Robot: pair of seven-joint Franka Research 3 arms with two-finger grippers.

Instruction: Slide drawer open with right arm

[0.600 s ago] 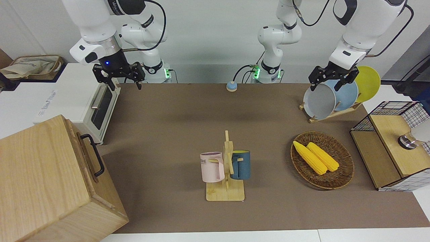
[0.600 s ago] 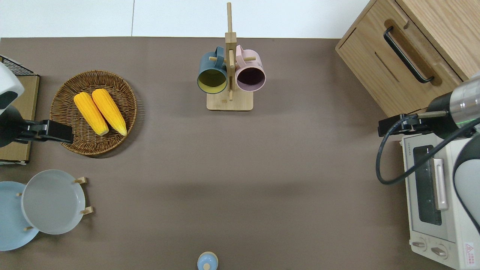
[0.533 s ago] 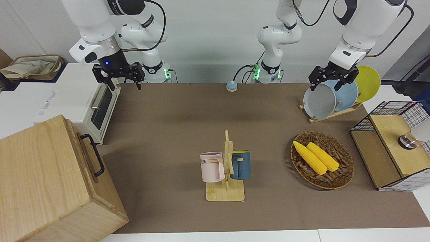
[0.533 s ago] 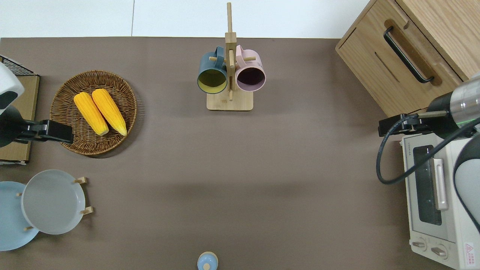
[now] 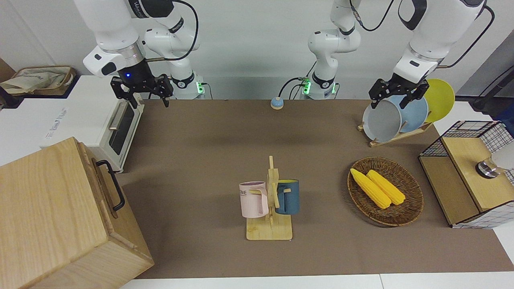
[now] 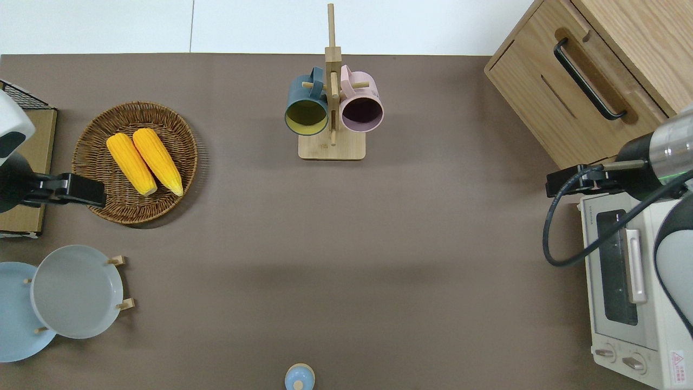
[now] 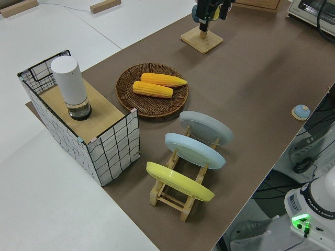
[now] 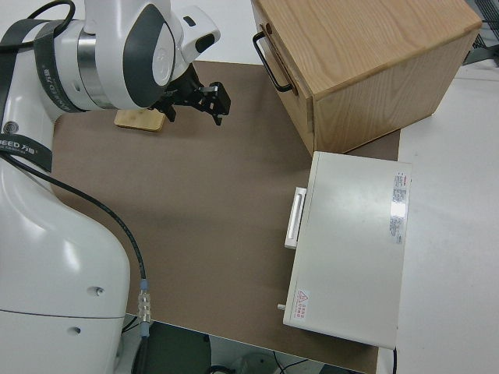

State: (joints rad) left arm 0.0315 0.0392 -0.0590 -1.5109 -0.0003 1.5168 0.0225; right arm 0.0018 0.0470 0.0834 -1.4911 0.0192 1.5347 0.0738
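Observation:
The drawer point(image 5: 103, 188) is in the big pale-wood box at the right arm's end of the table, farther from the robots than the oven. It is shut, and its black bar handle point(image 5: 111, 185) faces the mat; the handle also shows in the overhead view point(image 6: 587, 80) and the right side view point(image 8: 270, 56). My right gripper point(image 5: 143, 95), blue light on its wrist, is open and empty. In the overhead view it point(image 6: 560, 182) hangs over the mat at the oven's corner, just short of the box and apart from the handle. The left arm is parked, its gripper point(image 5: 395, 98) open.
A white toaster oven point(image 6: 628, 281) stands beside the box, nearer the robots. A mug tree point(image 6: 331, 108) with two mugs stands mid-table. A wicker basket point(image 6: 103, 211) with two corn cobs, a plate rack point(image 5: 395, 116) and a wire-mesh cabinet point(image 5: 466, 176) are at the left arm's end.

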